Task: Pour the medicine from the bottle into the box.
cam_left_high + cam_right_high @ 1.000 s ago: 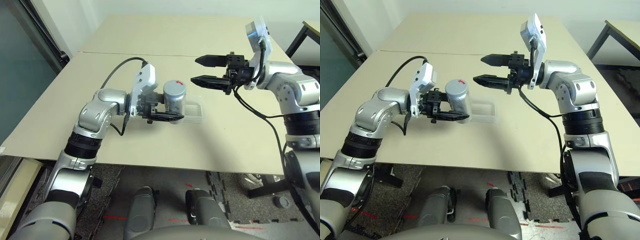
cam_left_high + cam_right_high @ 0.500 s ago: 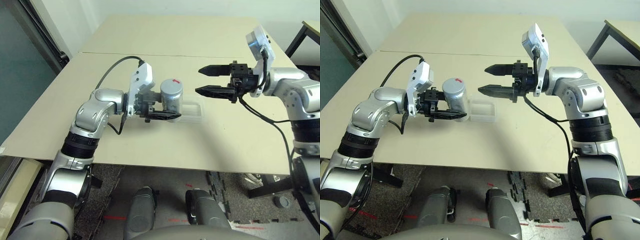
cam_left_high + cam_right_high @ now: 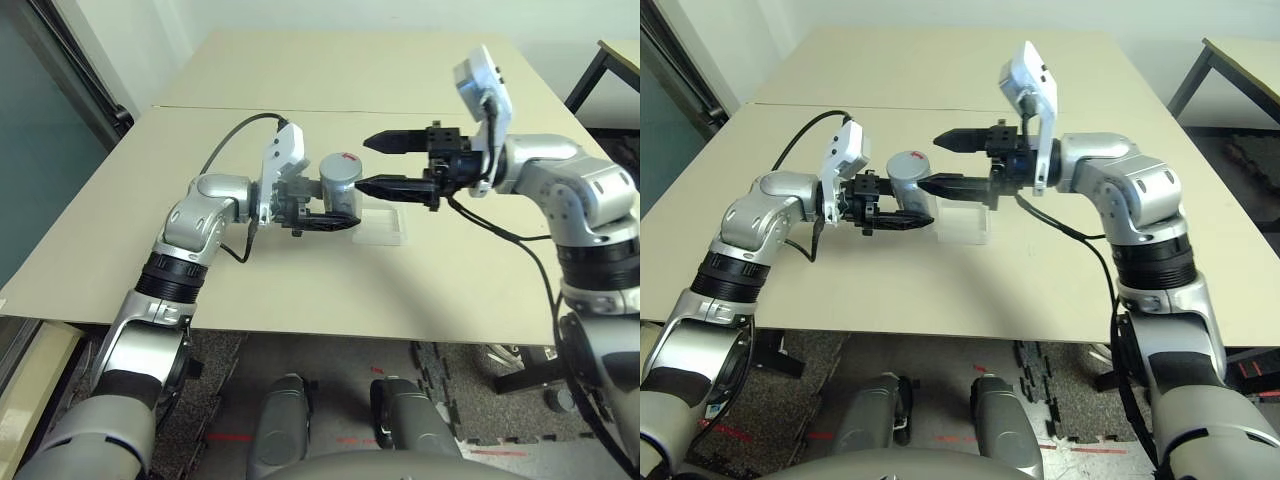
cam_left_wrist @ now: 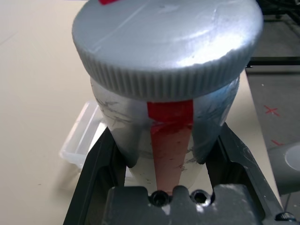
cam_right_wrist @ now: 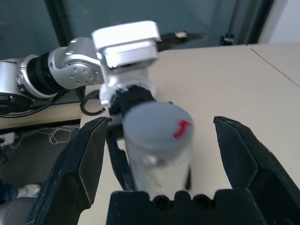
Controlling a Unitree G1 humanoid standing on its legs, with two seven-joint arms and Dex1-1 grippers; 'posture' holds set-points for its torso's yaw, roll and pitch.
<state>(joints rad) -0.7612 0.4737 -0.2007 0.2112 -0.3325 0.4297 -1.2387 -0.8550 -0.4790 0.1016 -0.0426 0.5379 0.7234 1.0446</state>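
Note:
The bottle [image 3: 338, 186], silver-grey with a grey cap and a red mark on top, is held upright just above the table. My left gripper [image 3: 333, 207] is shut on its body, and the left wrist view shows its fingers [image 4: 99, 161] pressed against both sides below the cap. My right gripper [image 3: 380, 164] is open, reaching in from the right. Its jaws point at the cap [image 5: 158, 125], their tips just short of it. The box [image 3: 381, 226], clear plastic, lies on the table just right of the bottle, below the right gripper.
The beige table [image 3: 300, 280] has a seam [image 3: 200, 108] running across its far part, and its front edge is close to me. A dark frame of another table [image 3: 585, 80] stands at the far right. The left arm's cable [image 3: 232, 135] loops above its forearm.
My right gripper has swung left, from a little further right to just short of the bottle's cap. The left gripper keeps its hold on the bottle, almost in the same place.

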